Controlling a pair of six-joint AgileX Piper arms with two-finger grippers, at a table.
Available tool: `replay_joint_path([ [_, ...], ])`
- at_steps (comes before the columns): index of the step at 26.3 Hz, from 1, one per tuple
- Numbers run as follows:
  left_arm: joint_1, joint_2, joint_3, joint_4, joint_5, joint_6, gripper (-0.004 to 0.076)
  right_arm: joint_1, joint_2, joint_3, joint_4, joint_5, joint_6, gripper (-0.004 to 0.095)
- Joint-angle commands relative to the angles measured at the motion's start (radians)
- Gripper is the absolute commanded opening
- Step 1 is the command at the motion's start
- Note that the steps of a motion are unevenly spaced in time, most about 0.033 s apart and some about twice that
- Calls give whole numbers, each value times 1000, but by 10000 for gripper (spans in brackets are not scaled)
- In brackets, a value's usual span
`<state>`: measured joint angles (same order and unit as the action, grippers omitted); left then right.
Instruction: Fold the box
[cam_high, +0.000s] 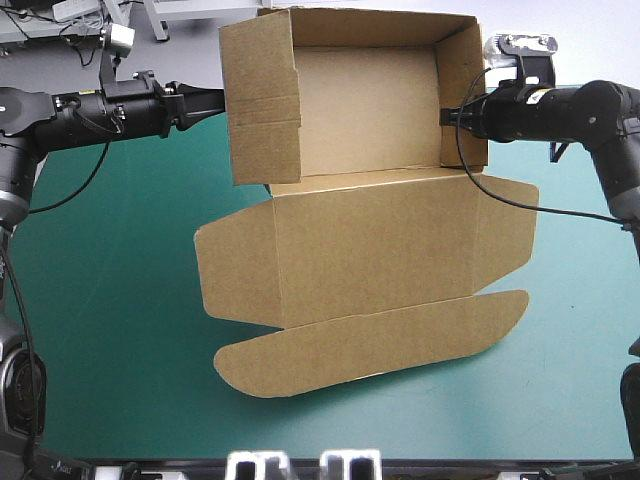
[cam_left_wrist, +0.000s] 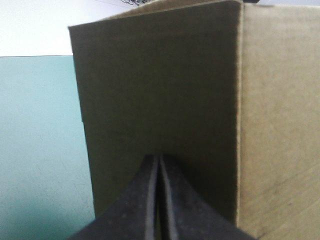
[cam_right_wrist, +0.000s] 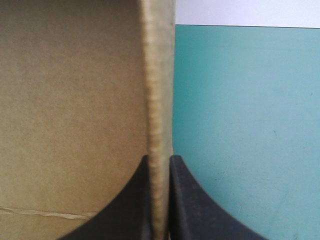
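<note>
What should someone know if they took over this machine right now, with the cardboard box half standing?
The left gripper is shut, its tip at the outer face of the box's left wall.
The right gripper is shut on the box's right wall, one finger on each side.
The box stands toward the table's far edge on the teal-green cover.
Done: walls raised into an open tray.
Left: the lid and its rounded flap lie flat toward the near edge, not yet folded.
</note>
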<state>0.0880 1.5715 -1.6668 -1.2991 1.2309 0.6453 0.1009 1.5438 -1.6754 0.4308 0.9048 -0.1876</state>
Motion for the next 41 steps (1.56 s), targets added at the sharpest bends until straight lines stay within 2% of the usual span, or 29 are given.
replay_joint_path([
  [1, -19, -44, -30, -78, 61, 2, -9, -1, -36, -30, 56, -62, 2, -13],
  [5, -69, -44, -30, -64, 59, 2, -8, -1, -22, -30, 56, -64, 0, -13],
  [7, -88, -43, -30, -27, 59, 2, 22, -1, -21, -30, 58, -70, -11, -13],
  [13, -95, -43, -30, -37, 59, -1, 243, -1, -21, -30, 58, -72, -21, -13],
  [17, -105, -43, -30, -54, 59, -8, 369, -1, -17, -30, 56, -76, -24, -13],
  [18, -105, -43, -30, -54, 59, -13, 380, -1, -14, -30, 56, -76, -24, -13],
  [25, -115, -43, -30, -50, 59, -18, 383, -1, 4, -30, 56, -76, -25, -13],
  [31, -115, -43, -30, 54, 59, -33, 383, 3, 8, -30, 58, -80, -28, -11],
  [37, -115, -43, -30, 82, 49, -36, 403, 86, 8, -30, -32, -106, 1, 4],
  [41, -115, -43, -30, 187, 48, -92, 432, 122, 8, -30, -50, -121, 32, 4],
])
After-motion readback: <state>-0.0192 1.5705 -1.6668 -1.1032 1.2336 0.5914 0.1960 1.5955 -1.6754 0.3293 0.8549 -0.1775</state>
